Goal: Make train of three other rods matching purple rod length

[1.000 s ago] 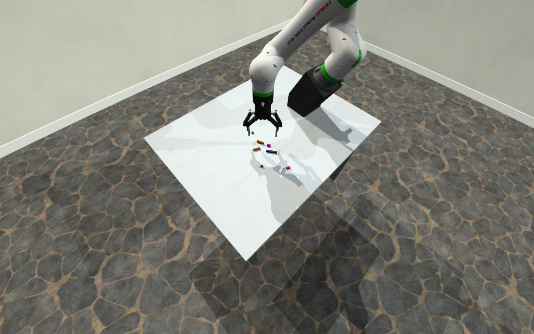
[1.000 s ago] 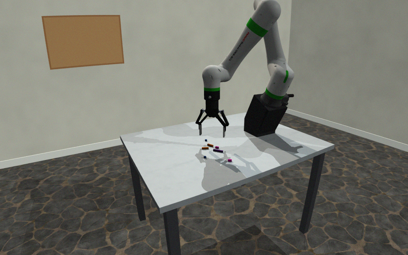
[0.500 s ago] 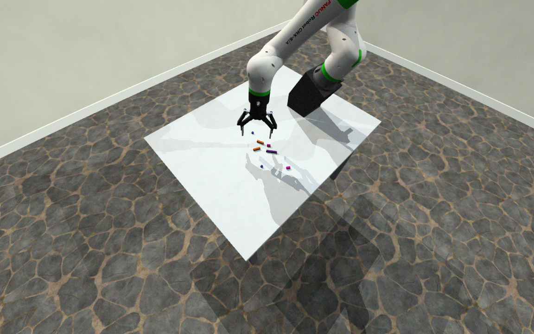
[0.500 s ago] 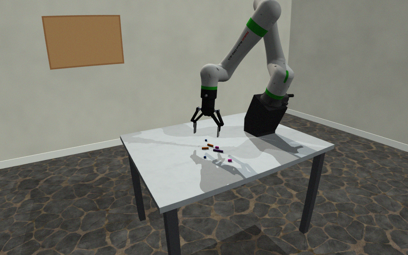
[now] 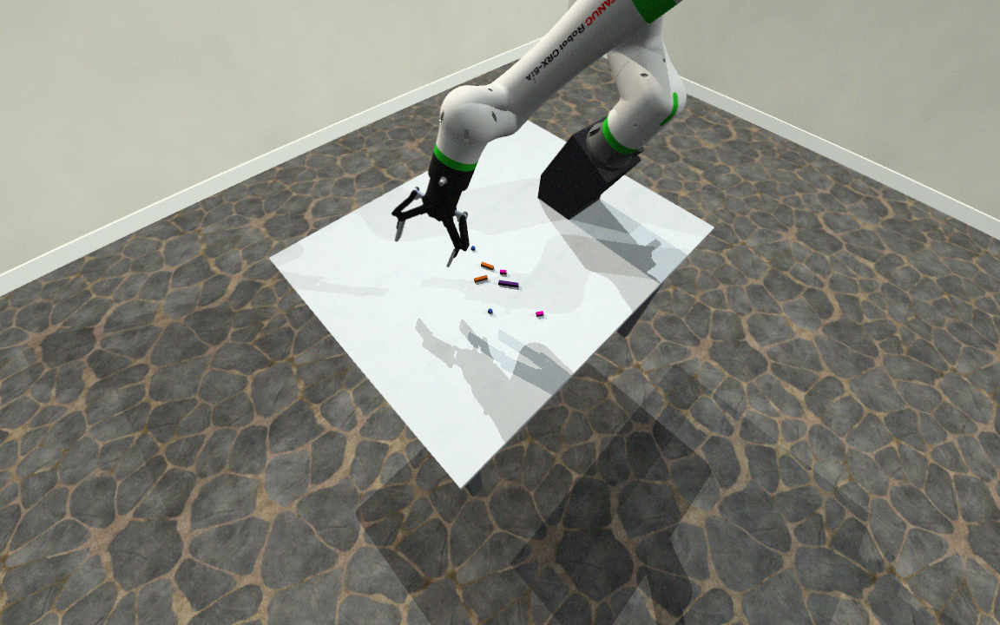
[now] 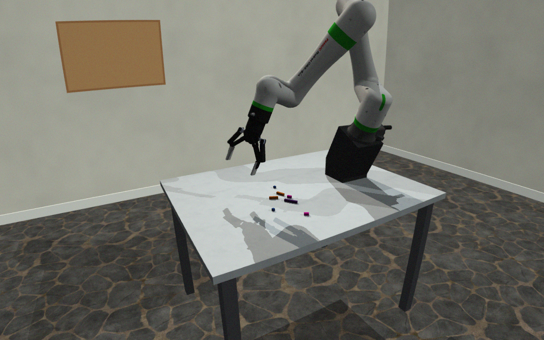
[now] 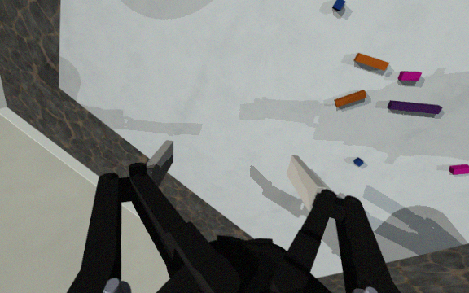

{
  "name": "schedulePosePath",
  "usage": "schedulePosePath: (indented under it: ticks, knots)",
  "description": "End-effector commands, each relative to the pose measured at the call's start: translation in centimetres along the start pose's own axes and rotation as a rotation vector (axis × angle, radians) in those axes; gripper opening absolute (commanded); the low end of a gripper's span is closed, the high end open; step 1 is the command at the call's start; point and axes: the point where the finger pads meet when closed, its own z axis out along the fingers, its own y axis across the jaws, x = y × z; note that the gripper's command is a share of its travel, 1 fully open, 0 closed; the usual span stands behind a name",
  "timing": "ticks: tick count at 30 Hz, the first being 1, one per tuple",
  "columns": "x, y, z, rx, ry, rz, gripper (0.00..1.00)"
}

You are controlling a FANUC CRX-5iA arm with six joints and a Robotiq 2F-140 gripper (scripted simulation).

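The purple rod (image 5: 508,285) (image 6: 290,201) (image 7: 414,107) lies flat near the middle of the white table (image 5: 364,342) (image 6: 198,211) (image 7: 177,61). Two orange rods lie beside it, one (image 5: 486,266) (image 6: 280,193) (image 7: 371,62) farther back and one (image 5: 480,279) (image 6: 273,197) (image 7: 350,98) nearer. One magenta rod (image 5: 503,272) (image 6: 289,196) (image 7: 409,76) lies by the purple rod, and another (image 5: 539,313) (image 6: 306,214) (image 7: 460,169) lies apart at the front. Two blue cubes lie apart, one (image 5: 473,248) (image 6: 274,186) (image 7: 339,5) at the back and one (image 5: 490,312) (image 6: 273,208) (image 7: 358,162) at the front. No rods touch. My gripper (image 5: 424,246) (image 6: 241,164) (image 7: 233,158) is open and empty. It hangs tilted, well above the table and to the left of the rods.
The arm's black base (image 5: 574,178) (image 6: 350,160) stands at the table's back right edge. The table's left edge and the stone floor (image 7: 27,61) lie under the gripper in the wrist view. A brown board (image 6: 111,55) hangs on the wall.
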Motion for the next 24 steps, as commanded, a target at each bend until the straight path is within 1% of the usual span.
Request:
schedulePosePath:
  ticks: [1, 8, 13, 15, 16, 17, 21, 24]
  knots:
    - [-2.3, -3.8, -0.4, 0.084, -0.044, 0.073, 1.0]
    - [-5.6, -11.1, -2.8, 0.237, -0.111, 0.256, 1.0]
    - [-6.7, -16.3, -5.3, 0.35, -0.155, 0.44, 1.0]
    - [-6.7, -16.3, -5.3, 0.35, -0.155, 0.44, 1.0]
    - [-6.7, -18.0, -6.2, 0.389, -0.169, 0.522, 1.0]
    - [-6.6, -18.9, -6.7, 0.411, -0.175, 0.577, 1.0]
    - [-5.7, -20.6, -7.9, 0.461, -0.185, 0.734, 1.0]
    - [-4.7, -21.0, -8.4, 0.486, -0.182, 0.863, 1.0]
